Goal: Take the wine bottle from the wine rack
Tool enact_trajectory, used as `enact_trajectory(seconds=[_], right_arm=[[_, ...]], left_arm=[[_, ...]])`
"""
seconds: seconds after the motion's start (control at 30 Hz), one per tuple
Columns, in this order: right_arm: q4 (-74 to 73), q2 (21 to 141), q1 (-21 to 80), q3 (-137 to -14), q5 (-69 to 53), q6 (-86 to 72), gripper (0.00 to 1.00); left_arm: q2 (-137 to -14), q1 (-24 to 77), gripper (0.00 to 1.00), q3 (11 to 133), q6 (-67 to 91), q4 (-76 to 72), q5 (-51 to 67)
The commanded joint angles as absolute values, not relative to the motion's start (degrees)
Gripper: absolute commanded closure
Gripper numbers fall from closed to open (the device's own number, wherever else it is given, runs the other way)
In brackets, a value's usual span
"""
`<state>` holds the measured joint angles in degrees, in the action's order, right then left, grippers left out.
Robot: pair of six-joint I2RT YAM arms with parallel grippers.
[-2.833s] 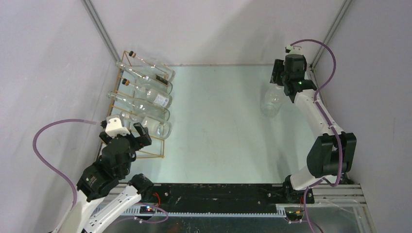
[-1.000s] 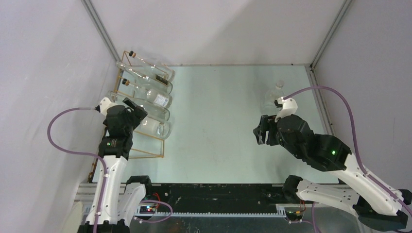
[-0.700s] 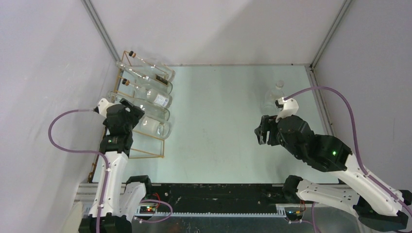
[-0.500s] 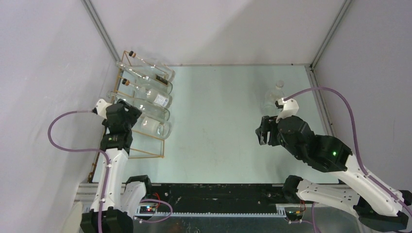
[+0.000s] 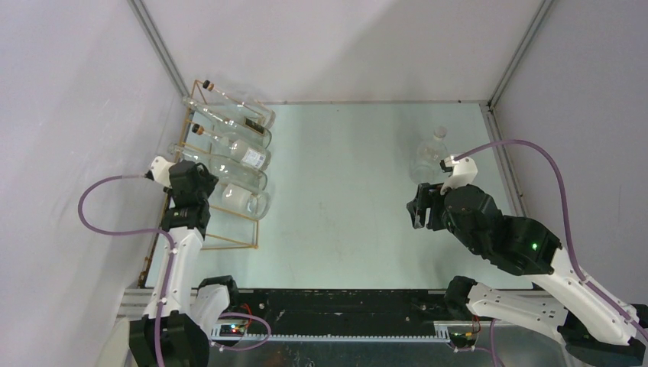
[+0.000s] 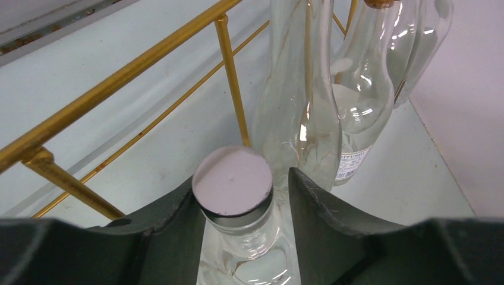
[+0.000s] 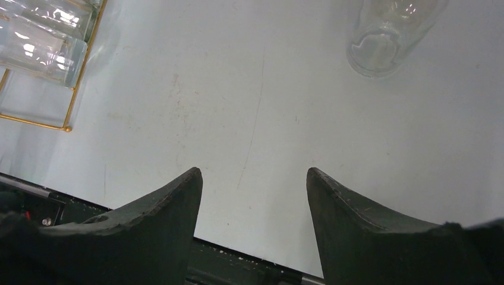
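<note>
The gold wire wine rack [image 5: 223, 246] lies at the table's left and holds several clear bottles. My left gripper [image 5: 194, 180] is at the neck end of the nearest wine bottle [image 5: 246, 201]. In the left wrist view, that bottle's flat-topped cap [image 6: 233, 181] sits between the jaws of the left gripper [image 6: 242, 177]. The left finger [image 6: 178, 222] touches the cap, and a narrow gap shows at the right finger [image 6: 318, 205]. The rack's rail [image 6: 119, 77] runs past on the left. My right gripper [image 5: 421, 208] hangs open over bare table, nothing between the jaws of the right gripper [image 7: 253, 172].
Another clear bottle [image 5: 429, 155] stands upright at the far right, also seen as a bottle [image 7: 389, 35] at the top of the right wrist view. Other racked bottles [image 6: 297, 119] lie close beyond the left fingers. The left wall is near the rack.
The left jaws have narrowed round the nearest bottle's neck, and the left wrist has moved toward the far side. The right arm has moved well toward the near edge.
</note>
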<state>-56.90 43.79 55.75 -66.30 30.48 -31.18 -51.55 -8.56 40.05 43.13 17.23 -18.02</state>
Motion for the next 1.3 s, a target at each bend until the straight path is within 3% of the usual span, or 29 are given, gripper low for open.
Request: enact_trajectory(seconds=[0.0,0.13,0.43,0.8,1.27], right_arm=[[-56.5,43.7,55.5,-66.5,32.6,-30.7,0.32],[-56.3,44.0,55.4,-66.5,32.8,-30.3,0.32],[-55.4,44.6,55.3,-65.3,33.2,-30.7,0.32],[-46.6,47.1,54.2,-64.9,32.9,-28.3,0.31],[-47.5,48.9,54.0,-64.9,33.0,-28.3,0.31]], left_arm=[[-51.1,-8.8,0.49,39.4,44.1,13.0,-19.3],[-51.1,-8.8,0.61,38.8,43.4,12.8,-20.2],[-49.5,-8.9,0.99,38.4,42.7,12.9,-19.9],[-44.0,-8.9,1.0,38.4,41.1,16.4,-18.6],[-36.7,-8.6,1.0,39.1,38.1,18.5,-19.7]])
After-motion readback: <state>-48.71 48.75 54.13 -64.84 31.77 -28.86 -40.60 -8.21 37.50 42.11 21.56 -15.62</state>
